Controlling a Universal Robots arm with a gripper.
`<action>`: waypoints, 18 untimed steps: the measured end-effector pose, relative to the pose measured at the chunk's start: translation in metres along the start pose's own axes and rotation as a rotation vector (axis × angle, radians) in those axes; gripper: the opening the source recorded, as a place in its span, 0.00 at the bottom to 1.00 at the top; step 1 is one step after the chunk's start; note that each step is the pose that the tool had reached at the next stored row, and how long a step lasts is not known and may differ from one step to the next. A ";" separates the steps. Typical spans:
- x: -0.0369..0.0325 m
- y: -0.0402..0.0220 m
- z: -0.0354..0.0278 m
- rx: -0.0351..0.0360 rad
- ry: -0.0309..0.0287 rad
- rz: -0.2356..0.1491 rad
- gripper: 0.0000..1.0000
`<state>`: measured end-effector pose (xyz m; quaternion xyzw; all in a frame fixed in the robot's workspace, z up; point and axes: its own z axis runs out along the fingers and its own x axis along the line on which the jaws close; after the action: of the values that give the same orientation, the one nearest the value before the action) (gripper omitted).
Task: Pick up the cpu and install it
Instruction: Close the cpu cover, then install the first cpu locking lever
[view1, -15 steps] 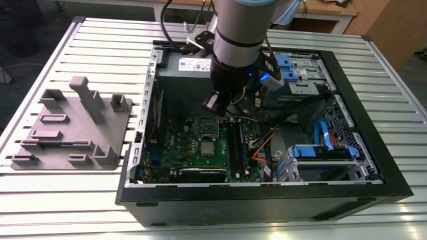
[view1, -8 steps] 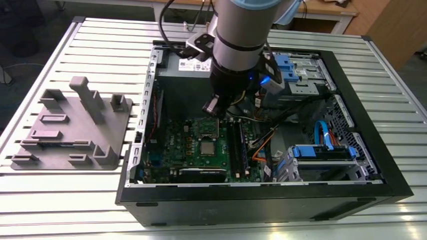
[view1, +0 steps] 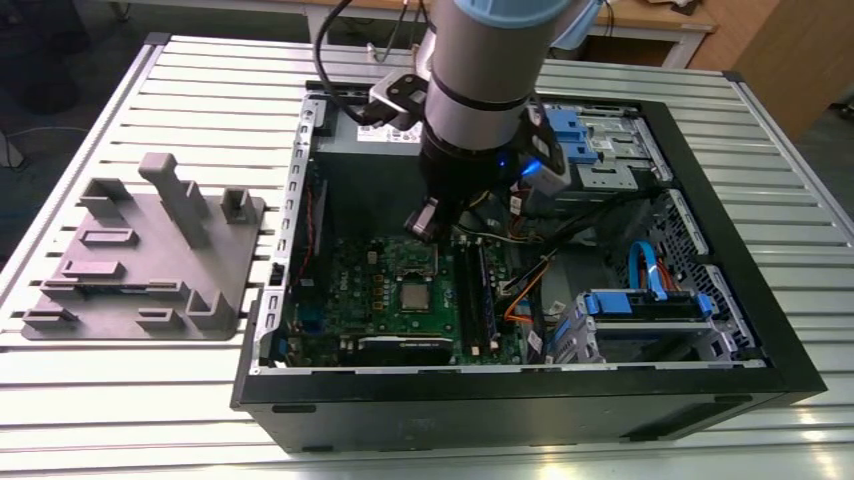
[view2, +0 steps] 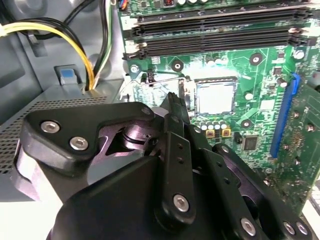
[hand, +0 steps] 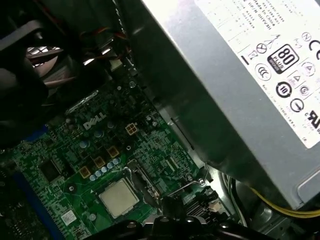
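Cpu, the small flat square chip w/ silver-grey metal top (view1: 415, 297), lies in the metal-framed socket on the green motherboard (view1: 380, 262) inside the open black PC case (view1: 534, 405) in the exterior view. The black gripper (view1: 424, 222) at the arm's end hangs above the board, just beyond the socket towards the back of the case, apart from the chip. The grey plastic fixture w/ upright posts (view1: 147, 250) sits on the slatted table at the exterior view's left.

Second wrist view: cpu (view2: 215, 97) flat in its frame, near the long black memory slots (view2: 215, 37). Gripper body is close in the foreground, tip just short of the socket and not touching the chip. Jaw gap: none, shut. The chip isn't in them.

First wrist view: cpu (hand: 118, 196) squared up in the socket, w/ a thin wire lever (hand: 187, 186) beside it, below the big grey metal power supply box (hand: 240, 75).

Judgement: pick and place look done. Whether the socket is clamped shut, can't tell; the lever seems raised, so prob. not locked yet.
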<state>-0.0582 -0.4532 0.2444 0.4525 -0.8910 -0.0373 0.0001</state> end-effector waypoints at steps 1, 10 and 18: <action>0.0011 -0.0006 -0.0001 0.0000 0.0001 -0.002 0.10; 0.0105 -0.0055 -0.0007 -0.0006 0.0010 -0.016 0.10; 0.0133 -0.0072 -0.0009 -0.0007 0.0013 -0.020 0.10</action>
<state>-0.0602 -0.4682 0.2444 0.4613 -0.8864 -0.0373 0.0004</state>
